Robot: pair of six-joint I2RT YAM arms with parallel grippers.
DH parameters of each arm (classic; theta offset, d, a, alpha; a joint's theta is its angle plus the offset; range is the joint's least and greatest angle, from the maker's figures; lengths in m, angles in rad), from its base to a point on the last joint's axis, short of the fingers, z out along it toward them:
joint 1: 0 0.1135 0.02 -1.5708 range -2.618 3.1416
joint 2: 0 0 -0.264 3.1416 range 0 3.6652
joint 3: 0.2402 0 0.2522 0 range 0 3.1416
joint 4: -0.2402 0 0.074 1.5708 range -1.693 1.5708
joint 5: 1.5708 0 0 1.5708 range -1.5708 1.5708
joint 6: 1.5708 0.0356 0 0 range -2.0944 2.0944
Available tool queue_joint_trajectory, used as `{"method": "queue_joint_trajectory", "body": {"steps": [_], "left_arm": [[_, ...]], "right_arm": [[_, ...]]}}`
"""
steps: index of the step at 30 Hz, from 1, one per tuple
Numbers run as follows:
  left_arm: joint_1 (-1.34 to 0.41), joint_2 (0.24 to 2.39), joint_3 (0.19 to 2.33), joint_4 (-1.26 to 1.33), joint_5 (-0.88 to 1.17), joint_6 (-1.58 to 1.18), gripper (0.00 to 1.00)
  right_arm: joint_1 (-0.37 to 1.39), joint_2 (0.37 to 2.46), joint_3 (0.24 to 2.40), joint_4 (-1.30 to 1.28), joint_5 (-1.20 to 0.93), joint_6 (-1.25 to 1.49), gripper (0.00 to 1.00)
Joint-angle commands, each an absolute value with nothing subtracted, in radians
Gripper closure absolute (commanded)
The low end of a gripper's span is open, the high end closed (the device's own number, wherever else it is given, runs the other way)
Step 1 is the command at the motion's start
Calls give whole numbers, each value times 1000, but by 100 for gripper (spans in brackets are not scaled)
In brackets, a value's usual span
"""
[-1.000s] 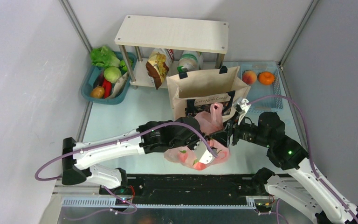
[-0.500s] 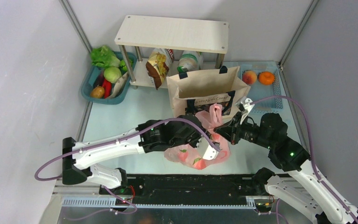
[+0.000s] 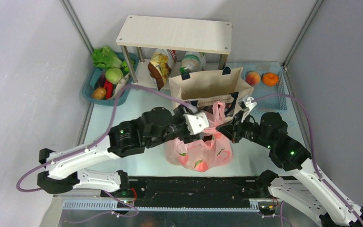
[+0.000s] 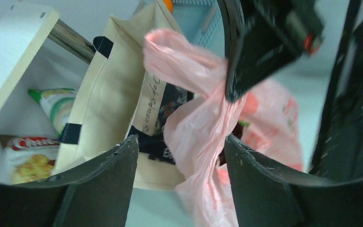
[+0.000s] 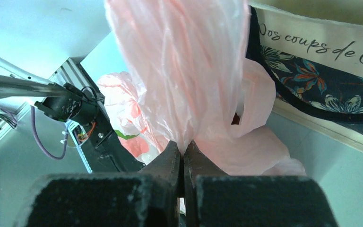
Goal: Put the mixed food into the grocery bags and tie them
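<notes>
The right gripper [image 5: 184,153] is pinched tight on a twisted handle of the thin translucent pink plastic bag with peach prints [image 3: 198,152], its two fingers pressed together with only the film between them. Straight ahead of that gripper the plastic rises in a gathered column. Beyond it to the right stands the beige canvas tote with navy handles and a dark floral panel [image 5: 312,71] (cursive lettering runs along its pale upper band).

The left gripper [image 4: 180,142] has its jaws spread apart, and a hanging strip of the pink bag passes between them; whether the strip brushes either finger cannot be told. Just ahead of the left gripper, the right gripper's dark fingers clamp that same strip, and a looped handle of the bag sticks up past them. Off to the left gripper's left side, the tote stands upright and open-mouthed, just beside the pink bag. The bag's bulging body sags below both grippers onto the pale table [image 3: 142,105]
</notes>
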State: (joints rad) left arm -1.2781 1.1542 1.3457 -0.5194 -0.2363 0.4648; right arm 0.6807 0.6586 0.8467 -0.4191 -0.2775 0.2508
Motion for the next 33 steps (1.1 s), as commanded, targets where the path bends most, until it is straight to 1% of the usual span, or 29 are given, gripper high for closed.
{"method": "queue_joint_trajectory", "body": {"steps": [1,2,3,4,5,8,13,23,24,26,27,28,29,31,33], "left_arm": [[-1262,1142,1432,-388,-268,50,25],[-1249,1152,1445,-387,-254,-51,25],[-1216,1169,1467,-387,-232,-96,24],[-1202,1180,1478,-387,-176,-169,24],[-1171,1201,1500,-387,-118,-202,23],[-1125,1244,1550,-386,-49,-316,22],[-1099,1314,1593,-386,-16,-367,23],[-1054,1371,1600,-386,26,-415,32],[-1053,1374,1599,-387,28,-414,35],[-1051,1377,1598,-386,37,-409,47],[-1051,1378,1598,-386,42,-400,60],[-1051,1377,1597,-386,46,-393,67],[-1050,1376,1596,-386,47,-378,82],[-1050,1368,1593,-386,47,-361,97],[-1051,1349,1575,-386,39,-357,100]], "right_arm": [[694,667,848,-368,-285,246,100],[699,667,848,-368,-284,245,100],[701,666,848,-366,-285,244,100],[704,665,848,-366,-284,244,100],[705,664,848,-366,-284,243,100],[709,658,849,-368,-282,240,100],[713,651,848,-371,-281,239,100],[715,646,848,-375,-278,236,100],[715,646,848,-375,-278,237,100],[715,645,849,-376,-278,237,100],[715,644,849,-376,-278,237,100],[715,642,849,-378,-277,237,100],[716,641,849,-379,-272,238,100],[716,636,848,-384,-263,237,100],[716,626,848,-392,-246,240,100]]}}
